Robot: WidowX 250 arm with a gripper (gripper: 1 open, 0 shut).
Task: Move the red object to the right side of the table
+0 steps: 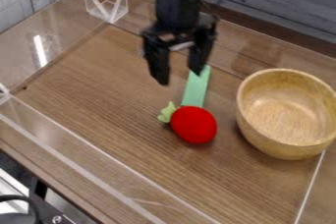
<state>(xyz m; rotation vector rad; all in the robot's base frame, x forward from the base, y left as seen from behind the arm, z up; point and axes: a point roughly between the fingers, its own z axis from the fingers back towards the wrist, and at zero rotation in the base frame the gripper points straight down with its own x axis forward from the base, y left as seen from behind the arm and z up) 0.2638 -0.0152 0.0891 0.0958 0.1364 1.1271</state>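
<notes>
Near the middle of the desk (pixel 92 90), just to the left of the wooden bowl (pixel 286 112), the red object (pixel 195 125) lay on the wood grain with its pale green tuft turned away from the bowl, and the near end of a flat green bar (pixel 198 84) almost met its far side. The gripper (pixel 178 69) hung above and slightly beyond that fruit, on the side away from the bowl, pointing straight down with its dark fingers (pixel 159 68) spread wide apart; nothing lay between them and they touched neither the fruit nor, as far as could be told, the bar behind them. The step in hand appeared to be the approach before the grasp, and doing it well would call for centring the spread fingers over the round red body, not over the leafy tuft or the bar, then descending so that one finger passed on each side of the ball. Because the fruit looked round, it would probably roll or squirt out if caught off-centre, so a low, squared pinch seemed wise. The bowl occupied much of the right side, so any placement would need a bare patch of desk beside it.
</notes>
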